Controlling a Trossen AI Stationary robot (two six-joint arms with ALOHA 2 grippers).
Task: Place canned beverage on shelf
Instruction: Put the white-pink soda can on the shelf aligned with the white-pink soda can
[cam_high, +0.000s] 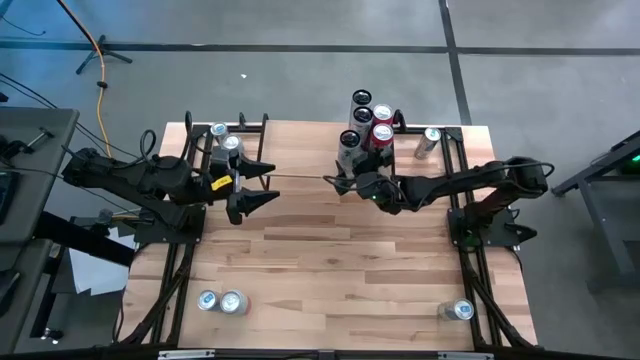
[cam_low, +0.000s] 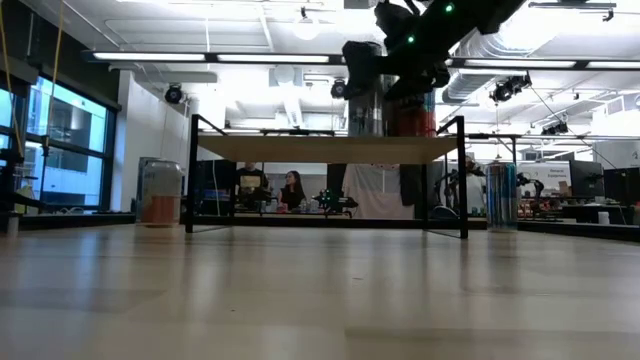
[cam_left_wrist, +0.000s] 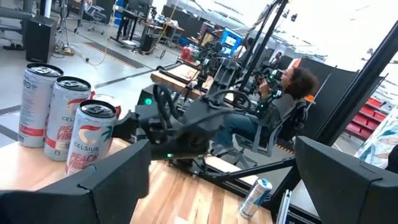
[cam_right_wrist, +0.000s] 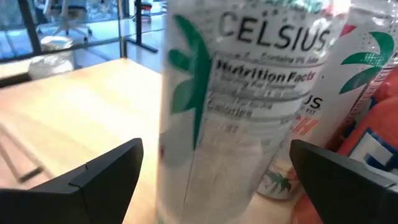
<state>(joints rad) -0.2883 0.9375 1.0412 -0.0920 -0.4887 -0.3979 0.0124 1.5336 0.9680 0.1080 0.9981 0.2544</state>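
Right gripper (cam_high: 352, 184) at the shelf (cam_low: 330, 149), fingers spread wide on either side of a white Celsius can (cam_right_wrist: 242, 106) standing upright on the plank beside other cans; contact not discernible. Left gripper (cam_high: 262, 185) spread open, empty, over the table (cam_high: 330, 270) near the shelf's left end.

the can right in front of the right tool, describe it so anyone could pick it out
Find the shelf, the narrow wooden riser along the table's far edge, and the can cluster at its right end. It is the nearest can, white Celsius with green palm, between the open right tool fingers; its neighbours are red or orange-marked.
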